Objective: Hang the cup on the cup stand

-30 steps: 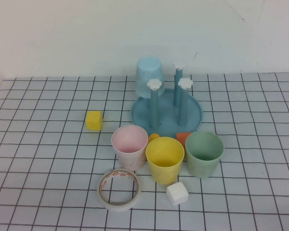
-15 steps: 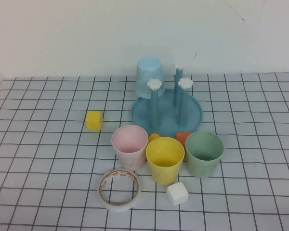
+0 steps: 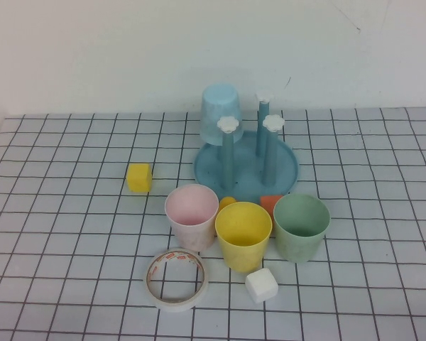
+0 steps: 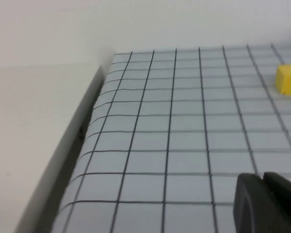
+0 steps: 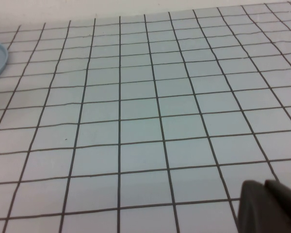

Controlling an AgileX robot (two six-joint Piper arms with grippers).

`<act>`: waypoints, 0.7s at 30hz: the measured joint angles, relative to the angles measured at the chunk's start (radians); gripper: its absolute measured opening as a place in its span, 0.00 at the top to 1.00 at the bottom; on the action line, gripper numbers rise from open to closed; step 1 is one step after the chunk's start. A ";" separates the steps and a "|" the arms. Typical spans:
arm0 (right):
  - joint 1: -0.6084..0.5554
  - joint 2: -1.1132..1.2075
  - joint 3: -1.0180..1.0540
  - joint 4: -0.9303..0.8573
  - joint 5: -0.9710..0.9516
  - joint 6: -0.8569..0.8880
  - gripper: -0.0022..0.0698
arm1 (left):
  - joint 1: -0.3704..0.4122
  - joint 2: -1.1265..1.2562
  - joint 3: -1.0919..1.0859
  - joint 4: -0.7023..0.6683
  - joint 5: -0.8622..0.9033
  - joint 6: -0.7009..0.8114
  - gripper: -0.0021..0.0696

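Blue cup (image 3: 219,114) sits inverted on the cup stand (image 3: 287,165); pink cup (image 3: 192,216), yellow cup (image 3: 243,235), green cup (image 3: 301,227) crowd before it. My left gripper (image 4: 263,200) and right gripper (image 5: 265,206) are closed, empty, well apart from it.

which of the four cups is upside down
The light blue cup, inverted over a rear peg of the cup stand. The pink, yellow and green cups stand upright on the table, mouths up.
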 joint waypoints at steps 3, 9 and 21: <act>0.000 0.000 0.000 0.000 0.000 0.000 0.97 | 0.012 -0.002 0.000 -0.055 0.038 0.185 0.97; 0.000 0.000 0.000 0.000 0.000 -0.004 0.97 | -0.052 -0.002 -0.002 -0.084 0.105 0.302 0.97; 0.000 0.000 0.000 0.000 0.000 -0.004 0.97 | -0.138 -0.002 -0.002 -0.093 0.105 0.307 0.97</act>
